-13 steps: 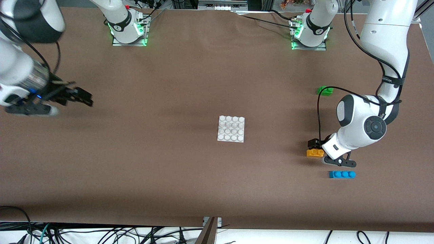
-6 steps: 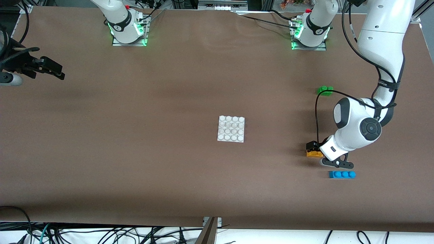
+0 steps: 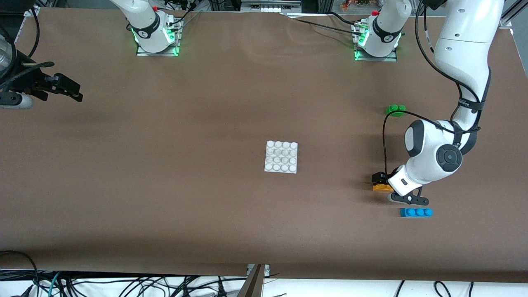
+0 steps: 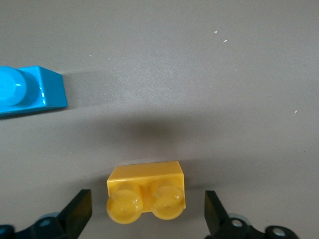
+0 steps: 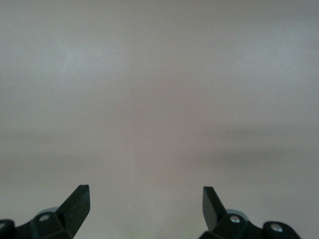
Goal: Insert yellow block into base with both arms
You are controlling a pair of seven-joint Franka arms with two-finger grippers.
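Lowered left tool point(image 4: 146, 209) half hides yellow block point(image 3: 382, 187).

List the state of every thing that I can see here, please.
yellow block: lying on the table, studs up, not gripped.
base: flat on the table, no brick on it.
left gripper: open, fingers astride the yellow block.
right gripper: open, holding nothing, over bare table.

The yellow block point(image 4: 146, 191) is glossy moulded plastic with smooth, faintly translucent studs. The blue brick point(image 4: 30, 92) has the same shiny plastic finish. The base point(image 3: 281, 156) looks like smooth white plastic. The desk point(image 3: 206, 214) is covered in matt brown sheet, finely grained.
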